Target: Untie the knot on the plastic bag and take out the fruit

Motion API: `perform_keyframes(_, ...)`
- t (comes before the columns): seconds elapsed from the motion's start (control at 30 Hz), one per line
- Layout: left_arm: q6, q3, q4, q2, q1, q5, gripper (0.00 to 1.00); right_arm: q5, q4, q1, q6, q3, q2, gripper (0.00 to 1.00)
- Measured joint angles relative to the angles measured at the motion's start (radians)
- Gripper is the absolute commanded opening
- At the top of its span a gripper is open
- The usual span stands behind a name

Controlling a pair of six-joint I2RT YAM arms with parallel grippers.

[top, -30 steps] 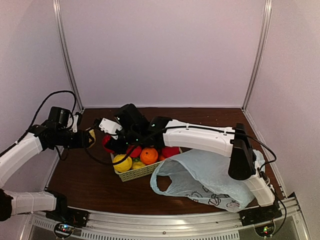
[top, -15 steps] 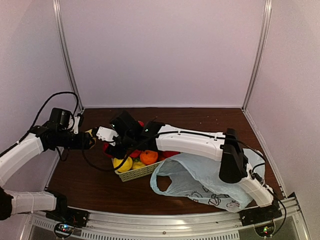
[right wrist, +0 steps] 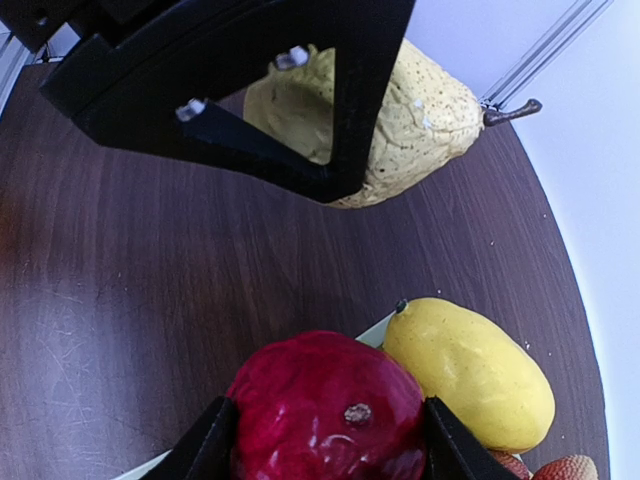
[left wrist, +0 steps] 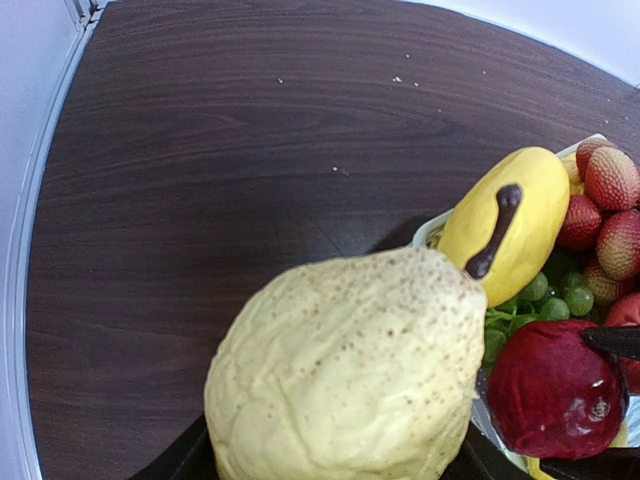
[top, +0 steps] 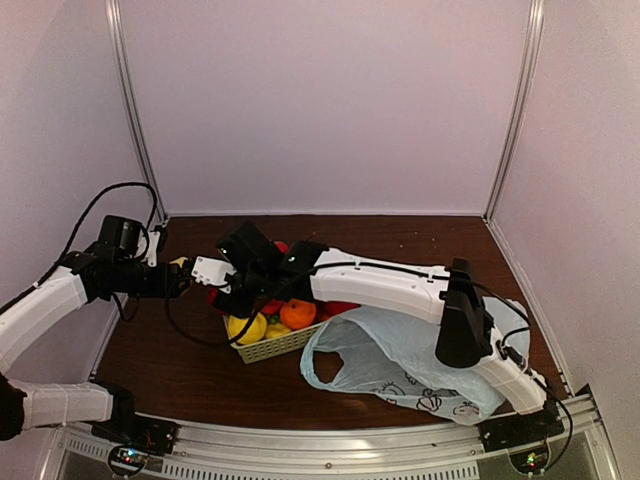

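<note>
My left gripper (top: 180, 277) is clamped on a lumpy, speckled pale yellow pear (left wrist: 350, 370). Its black fingers (right wrist: 355, 90) press against both flanks, and the brown stem end points away from my wrist. The pear hangs above the dark brown wooden table (left wrist: 200, 150), just left of the pale slatted plastic basket (top: 280, 346) and apart from it.

My right gripper (right wrist: 325, 450) is closed around a glossy dark red round fruit (right wrist: 325, 400). It fills the gap between the jaws and sits over the basket's rim, near the pear but not touching it. Just beside it, a smooth curved yellow fruit (right wrist: 470, 370) lies in the basket with an orange round fruit (top: 297, 312), green grapes (left wrist: 545, 295) and bumpy red lychee-like fruits (left wrist: 612, 178).

The thin translucent pale blue plastic bag (top: 420, 350) lies slack on the table to the right of the basket, with one handle loop open, partly under my right arm.
</note>
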Motion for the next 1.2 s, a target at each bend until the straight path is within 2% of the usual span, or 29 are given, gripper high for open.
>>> perform_keyframes(0.43, 0.000, 0.000, 0.001, 0.003, 0.000, 0.000, 0.55, -0.013, 0.007, 0.000, -0.010, 0.014, 0.023, 0.53)
perform_keyframes(0.63, 0.000, 0.000, 0.004, 0.008, 0.000, 0.003, 0.55, -0.013, 0.008, 0.001, -0.012, 0.014, 0.023, 0.69)
perform_keyframes(0.97, 0.004, -0.003, 0.009, 0.007, 0.000, 0.011, 0.55, -0.013, 0.003, 0.002, 0.015, 0.014, 0.023, 0.81)
perform_keyframes(1.1, 0.004, -0.005, 0.013, 0.007, 0.000, 0.011, 0.55, -0.016, -0.002, 0.001, 0.043, 0.011, 0.023, 0.91)
perform_keyframes(1.2, 0.004, -0.006, 0.016, 0.006, 0.000, 0.011, 0.55, -0.029, 0.001, 0.000, 0.060, 0.006, 0.022, 0.92)
